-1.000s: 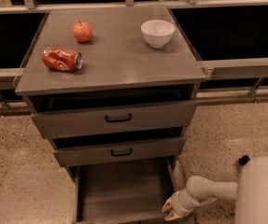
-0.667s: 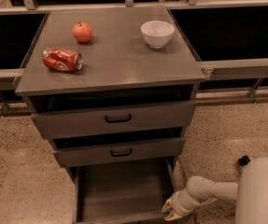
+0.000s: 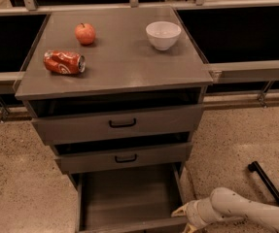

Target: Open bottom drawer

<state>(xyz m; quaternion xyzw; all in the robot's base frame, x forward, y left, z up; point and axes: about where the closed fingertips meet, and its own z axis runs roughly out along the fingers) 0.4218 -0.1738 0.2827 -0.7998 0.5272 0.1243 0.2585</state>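
Note:
The grey cabinet has three drawers. The top drawer (image 3: 122,124) and the mid-sized drawer (image 3: 125,158) each show a black loop handle. The bottom drawer (image 3: 128,198) is pulled far out toward the camera; its empty inside shows and its front and handle are cut off at the bottom edge. My gripper (image 3: 183,218) is at the drawer's front right corner, at the end of the white arm (image 3: 246,210) that comes in from the lower right.
On the cabinet top (image 3: 119,57) lie a red apple (image 3: 85,33), a crushed red soda can (image 3: 63,62) on its side and a white bowl (image 3: 163,35). A black leg (image 3: 268,183) lies on the speckled floor at the right. Rails run behind the cabinet.

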